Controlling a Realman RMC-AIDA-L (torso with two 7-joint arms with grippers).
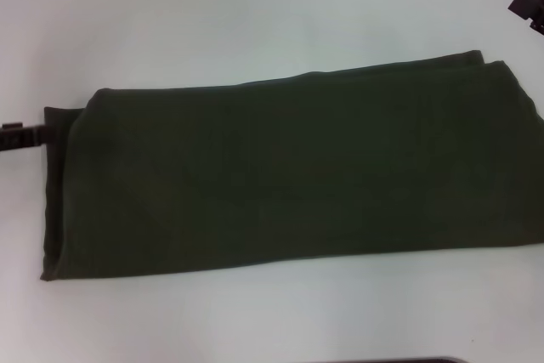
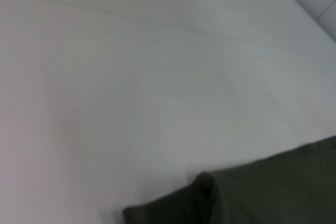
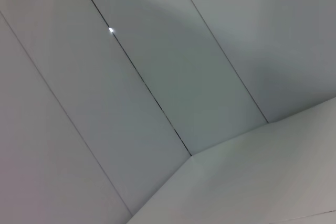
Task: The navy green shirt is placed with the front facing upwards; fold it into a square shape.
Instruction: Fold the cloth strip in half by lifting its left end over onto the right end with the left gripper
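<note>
The navy green shirt (image 1: 289, 176) lies on the white table as a long folded band running from left to right, plain side up, no lettering showing. Its corner (image 2: 252, 198) appears in the left wrist view. My left gripper (image 1: 19, 136) pokes in at the left edge of the head view, just beside the shirt's left end. At the top right corner of the head view sits my right gripper (image 1: 527, 4), above and behind the shirt's right end, apart from it. The right wrist view holds only wall panels and table.
White table (image 1: 255, 14) surrounds the shirt on all sides. The shirt's right end runs to the frame's right edge. A dark strip (image 1: 408, 360) shows at the bottom edge of the head view. Grey wall panels (image 3: 157, 77) stand behind the table.
</note>
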